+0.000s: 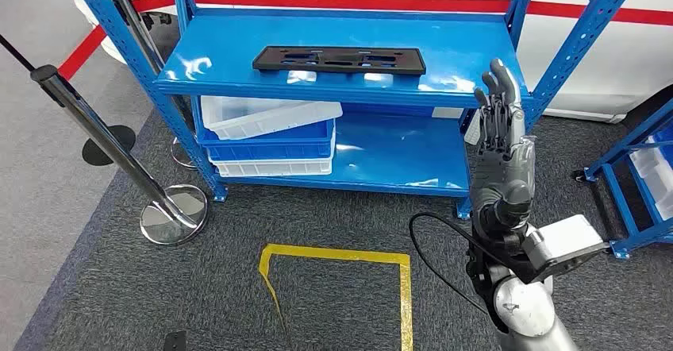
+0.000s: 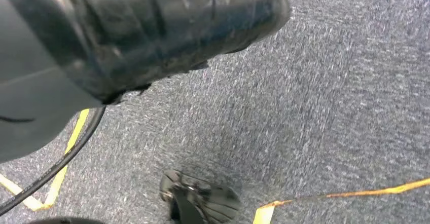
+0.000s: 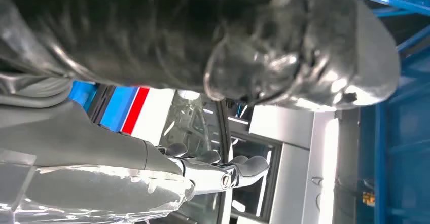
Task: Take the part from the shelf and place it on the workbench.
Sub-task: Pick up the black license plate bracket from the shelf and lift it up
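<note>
On my far left two chrome stanchion posts point(image 1: 95, 129) stand on the grey carpet point(image 1: 95, 287), the nearer one planted on a round shiny base point(image 1: 174, 214). Just right of them is the blue shelf point(image 1: 238, 57). The part point(image 1: 340, 59), a flat black plate with cut-out slots, lies on the top level of the shelf, roughly in its middle, and nothing of mine touches it. Under it, on the lower level's left side, white and blue bins point(image 1: 270, 140) sit stacked, the top white one tilted. On the floor in front of the shelf, yellow tape point(image 1: 337, 254) marks out a square.

Further right, my right hand point(image 1: 500, 125) is raised in front of the shelf's right end, level with its top edge and well to the right of the part. My fingers point(image 1: 494, 89) point upward, lightly apart and fairly straight, with nothing between them. From the wrist, those same fingers point(image 3: 243, 167) reach out empty toward a white vehicle body with a red stripe point(image 3: 134, 110).

My left hand hangs low; its wrist camera looks down at carpet and yellow tape lines point(image 2: 345, 193), and I cannot tell how those fingers lie.

At the far right edge stands part of another blue rack point(image 1: 635, 168).
</note>
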Tool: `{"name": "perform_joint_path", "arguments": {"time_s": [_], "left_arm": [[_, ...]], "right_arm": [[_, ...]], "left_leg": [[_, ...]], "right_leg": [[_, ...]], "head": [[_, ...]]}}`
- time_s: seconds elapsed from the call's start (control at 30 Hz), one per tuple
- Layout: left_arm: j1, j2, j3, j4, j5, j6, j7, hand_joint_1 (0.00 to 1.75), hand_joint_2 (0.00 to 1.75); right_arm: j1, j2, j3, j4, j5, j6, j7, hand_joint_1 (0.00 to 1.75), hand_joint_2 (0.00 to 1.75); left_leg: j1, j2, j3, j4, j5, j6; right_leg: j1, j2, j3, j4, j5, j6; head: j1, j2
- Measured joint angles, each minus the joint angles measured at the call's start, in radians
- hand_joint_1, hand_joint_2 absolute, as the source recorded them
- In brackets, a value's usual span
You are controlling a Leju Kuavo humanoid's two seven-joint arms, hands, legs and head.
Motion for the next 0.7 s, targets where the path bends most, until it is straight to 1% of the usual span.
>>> {"name": "perform_joint_path", "arguments": {"time_s": [0.03,0.07,0.1,0.13,0.17,0.2,0.27,0.3,0.33,0.37,0.4,0.43,0.47,0.5,0.53,0.57,0.6,0.63,0.67,0.7], "left_arm": [[0.000,0.000,0.000,0.000,0.000,0.000,0.000,0.00,0.00],[0.000,0.001,0.000,0.000,0.000,0.000,0.000,0.00,0.00],[-0.002,0.001,0.000,0.000,0.000,0.000,0.000,0.00,0.00],[-0.003,0.001,-0.001,0.000,0.000,0.000,0.000,0.00,0.00],[-0.005,0.001,-0.001,0.000,0.000,0.000,0.000,0.00,0.00],[-0.006,0.001,-0.002,0.000,0.000,0.000,0.000,0.00,0.00],[-0.004,0.001,-0.003,0.000,0.000,0.000,0.001,0.00,0.00],[-0.004,0.001,-0.004,0.000,-0.001,0.000,0.001,0.00,0.00],[-0.004,0.001,-0.004,0.000,-0.001,0.000,0.002,0.00,0.00],[-0.005,0.001,-0.005,0.000,-0.002,0.000,0.002,0.00,0.00],[-0.006,0.001,-0.006,0.000,-0.002,-0.001,0.003,0.00,0.00],[-0.007,0.001,-0.007,0.000,-0.003,-0.001,0.003,0.00,0.00],[-0.007,0.001,-0.008,0.000,-0.003,-0.001,0.004,0.00,0.00],[-0.005,0.001,-0.010,0.000,-0.004,-0.001,0.004,0.00,0.00],[-0.003,0.001,-0.011,0.000,-0.004,-0.001,0.005,0.00,0.00],[-0.002,0.000,-0.013,0.000,-0.004,-0.001,0.005,0.00,0.00],[-0.002,0.000,-0.014,0.000,-0.005,-0.002,0.006,0.00,0.00],[-0.003,0.000,-0.014,0.000,-0.005,-0.002,0.006,0.00,0.00],[-0.005,0.000,-0.016,0.000,-0.006,-0.002,0.007,0.00,0.00],[-0.006,0.000,-0.017,0.000,-0.007,-0.003,0.008,0.00,0.00]], "right_arm": [[0.000,0.000,0.000,0.000,0.000,0.000,0.000,0.00,0.00],[0.000,0.000,0.000,0.000,0.000,0.000,0.000,0.00,0.00],[-0.001,0.000,0.000,0.000,0.000,0.000,0.000,0.00,0.00],[-0.001,0.000,0.000,0.000,0.000,0.000,0.000,0.00,0.00],[-0.001,0.000,0.000,0.000,0.000,0.000,0.000,0.00,0.00],[-0.001,0.000,0.000,0.000,0.000,0.000,0.001,0.00,0.00],[-0.001,0.000,0.000,0.000,0.002,0.000,0.001,0.00,0.00],[-0.002,-0.001,0.000,0.000,0.002,0.000,0.002,0.00,0.00],[-0.002,-0.001,0.000,0.000,0.003,0.000,0.002,0.00,0.00],[-0.001,-0.002,0.000,0.000,0.003,0.000,0.002,0.00,0.00],[0.001,-0.003,0.000,0.001,0.004,0.000,0.003,0.00,0.00],[0.004,-0.004,0.000,0.001,0.004,0.000,0.004,0.00,0.00],[0.006,-0.004,0.000,0.002,0.005,0.000,0.006,0.00,0.00],[0.008,-0.005,0.000,0.004,0.006,0.000,0.007,0.00,0.00],[0.008,-0.005,0.000,0.004,0.007,0.000,0.009,0.00,0.00],[0.008,-0.006,0.000,0.005,0.009,0.000,0.011,0.00,0.00],[0.008,-0.006,0.000,0.005,0.010,0.001,0.013,0.00,0.00],[0.008,-0.006,0.000,0.006,0.011,0.001,0.014,0.00,0.00],[0.009,-0.006,0.000,0.006,0.011,0.003,0.015,0.00,0.00],[0.009,-0.006,0.000,0.006,0.009,0.007,0.017,0.00,0.00]], "left_leg": [[-0.001,0.002,0.017,-0.043,0.027,0.003],[-0.003,0.007,0.030,-0.076,0.041,0.006],[-0.006,0.012,0.055,-0.137,0.065,0.011],[-0.010,0.016,0.072,-0.175,0.073,0.016],[-0.013,0.017,0.079,-0.191,0.068,0.020],[-0.015,0.013,0.083,-0.198,0.063,0.024],[-0.009,0.006,0.091,-0.208,0.062,0.032],[-0.006,0.003,0.099,-0.214,0.061,0.037],[-0.004,0.001,0.107,-0.219,0.059,0.043],[-0.005,-0.002,0.113,-0.220,0.054,0.048],[-0.005,-0.006,0.118,-0.219,0.049,0.051],[-0.006,-0.011,0.123,-0.219,0.043,0.053],[-0.006,-0.015,0.129,-0.218,0.037,0.053],[-0.006,-0.019,0.138,-0.216,0.029,0.052],[-0.005,-0.023,0.149,-0.213,0.020,0.050],[-0.004,-0.026,0.159,-0.210,0.009,0.048],[-0.005,-0.029,0.167,-0.206,-0.001,0.043],[-0.006,-0.031,0.169,-0.202,-0.009,0.038],[-0.006,-0.033,0.169,-0.200,-0.013,0.033],[-0.005,-0.034,0.169,-0.201,-0.015,0.027]], "right_leg": [[0.000,-0.001,0.007,0.000,-0.004,0.001],[0.000,-0.003,0.010,0.000,-0.008,0.003],[0.002,-0.004,0.018,0.000,-0.016,0.007],[0.004,-0.006,0.022,-0.001,-0.022,0.012],[0.005,-0.008,0.023,-0.003,-0.026,0.018],[0.006,-0.010,0.026,-0.006,-0.029,0.023],[0.006,-0.012,0.028,-0.002,-0.038,0.032],[0.006,-0.009,0.020,0.020,-0.050,0.035],[0.005,-0.006,-0.002,0.065,-0.070,0.039],[0.003,-0.002,-0.037,0.128,-0.094,0.041],[0.001,0.000,-0.081,0.198,-0.115,0.043],[-0.001,0.001,-0.121,0.253,-0.123,0.045],[-0.003,0.002,-0.149,0.282,-0.118,0.047],[-0.005,0.002,-0.156,0.267,-0.086,0.048],[-0.007,0.003,-0.144,0.216,-0.039,0.049],[-0.009,0.004,-0.123,0.151,0.006,0.048],[-0.008,0.006,-0.100,0.088,0.042,0.047],[-0.008,0.009,-0.083,0.048,0.056,0.045],[-0.006,0.011,-0.075,0.029,0.054,0.042],[-0.003,0.013,-0.072,0.024,0.047,0.038]], "head": [[0.000,0.000],[0.001,0.000],[0.000,0.000],[0.001,0.000],[0.002,0.000],[0.002,0.000],[0.003,0.000],[0.004,0.000],[0.005,0.000],[0.006,0.000],[0.006,0.000],[0.007,0.000],[0.007,0.000],[0.007,0.000],[0.007,0.000],[0.007,0.000],[0.007,0.000],[0.007,0.000],[0.005,0.000],[0.005,0.000]]}}
